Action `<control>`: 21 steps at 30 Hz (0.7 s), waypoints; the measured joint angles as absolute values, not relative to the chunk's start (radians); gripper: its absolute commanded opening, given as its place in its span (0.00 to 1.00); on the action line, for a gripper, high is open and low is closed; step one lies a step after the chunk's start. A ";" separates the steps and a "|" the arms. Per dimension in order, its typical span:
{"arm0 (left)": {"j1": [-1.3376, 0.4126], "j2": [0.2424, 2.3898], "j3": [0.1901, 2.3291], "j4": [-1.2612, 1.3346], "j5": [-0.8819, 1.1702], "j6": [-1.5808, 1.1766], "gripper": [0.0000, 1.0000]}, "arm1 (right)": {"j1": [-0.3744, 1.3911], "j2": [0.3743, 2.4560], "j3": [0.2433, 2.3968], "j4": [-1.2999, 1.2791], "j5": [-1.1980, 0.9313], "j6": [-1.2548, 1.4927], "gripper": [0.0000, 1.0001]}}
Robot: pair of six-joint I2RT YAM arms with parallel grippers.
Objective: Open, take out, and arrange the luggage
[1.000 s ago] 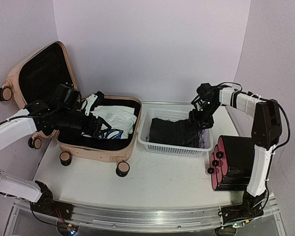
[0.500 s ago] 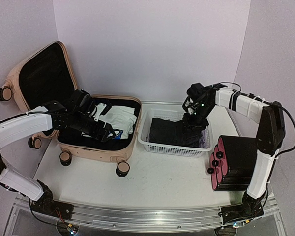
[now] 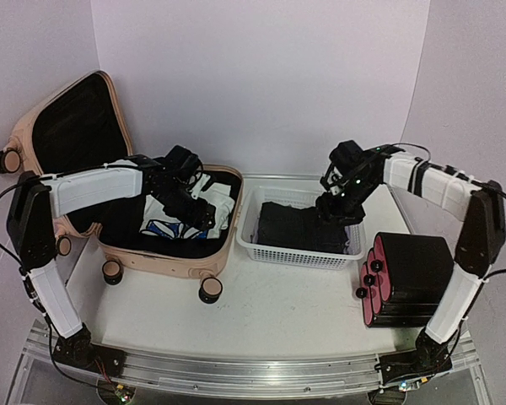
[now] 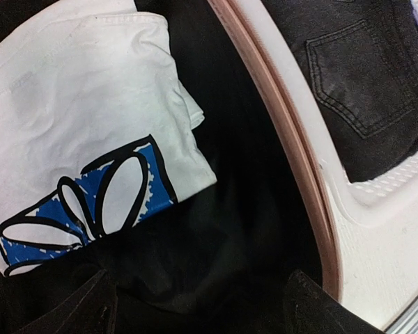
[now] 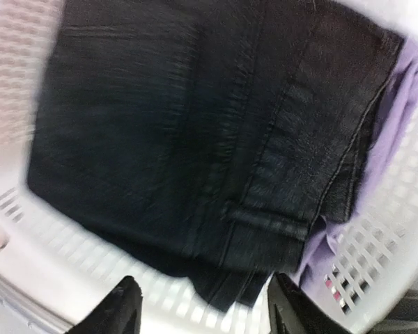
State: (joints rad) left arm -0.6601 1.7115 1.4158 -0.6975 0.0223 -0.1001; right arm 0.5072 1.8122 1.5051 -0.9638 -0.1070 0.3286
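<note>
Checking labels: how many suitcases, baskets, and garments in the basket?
Suitcases: 2 (pink suitcase, black suitcase)
Baskets: 1 (white basket)
Garments in basket: 2 (jeans, purple cloth)
Total: 5

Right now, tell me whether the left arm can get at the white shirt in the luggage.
Probably yes. The luggage lid stands open, the white shirt lies uncovered on top, and the left fingers hang open close above, nothing between.
</note>
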 measured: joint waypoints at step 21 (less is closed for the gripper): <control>-0.651 1.934 1.519 -0.752 0.068 -0.060 0.49 | 0.511 1.425 1.245 -0.828 -0.086 0.320 0.98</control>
